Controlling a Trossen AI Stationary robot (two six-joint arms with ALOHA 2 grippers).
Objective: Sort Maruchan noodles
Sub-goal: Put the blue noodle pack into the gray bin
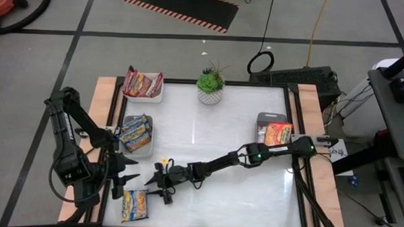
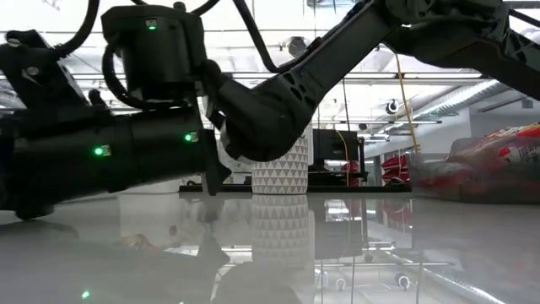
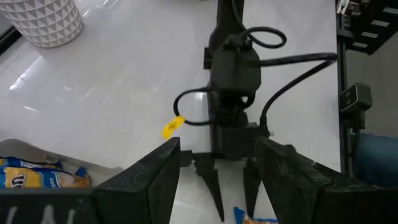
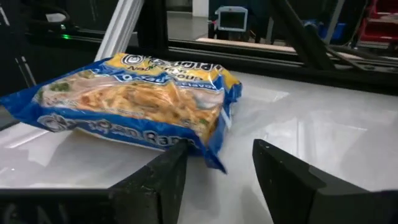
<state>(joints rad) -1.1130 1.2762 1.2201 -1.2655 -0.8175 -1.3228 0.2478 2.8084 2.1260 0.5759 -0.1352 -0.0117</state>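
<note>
A potted plant (image 1: 210,85) stands at the table's (image 1: 222,121) far edge among three trays (image 1: 144,146).

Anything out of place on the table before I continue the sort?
One blue-and-yellow packet lies loose on the table at the front left, outside any tray, skewed to the table edge. The right gripper is beside it, open, empty; the left gripper is close by. Nothing looks spilled or torn.

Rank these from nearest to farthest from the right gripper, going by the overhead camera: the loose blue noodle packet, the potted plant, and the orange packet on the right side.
From the right gripper:
1. Loose blue noodle packet, just beside it at the table's front-left.
2. Potted plant, at the back edge, middle.
3. Orange packet, on the grey tray at the right.
</note>
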